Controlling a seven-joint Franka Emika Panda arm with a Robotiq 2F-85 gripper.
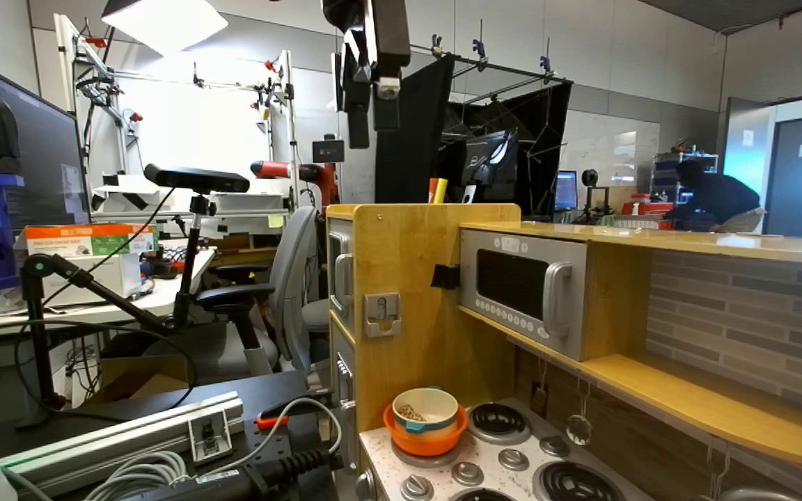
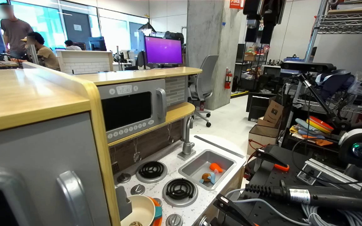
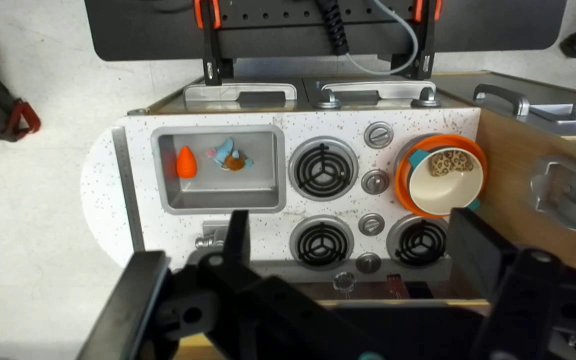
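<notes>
One pot [image 3: 443,192], seated inside an orange bowl [image 3: 402,192]: judged light, stiff, rather slippery, hardly fragile; best grasped at the rim or a teal handle [image 3: 419,157]. Round, cream-coloured within, two teal handles. Contents: one leopard-print piece [image 3: 451,162], probably soft. One sink [image 3: 280,167], well apart from the bowl, holding an orange toy [image 3: 186,163]. One gripper [image 3: 350,217], well above the bowl, fingers spread wide, nothing between them.
</notes>
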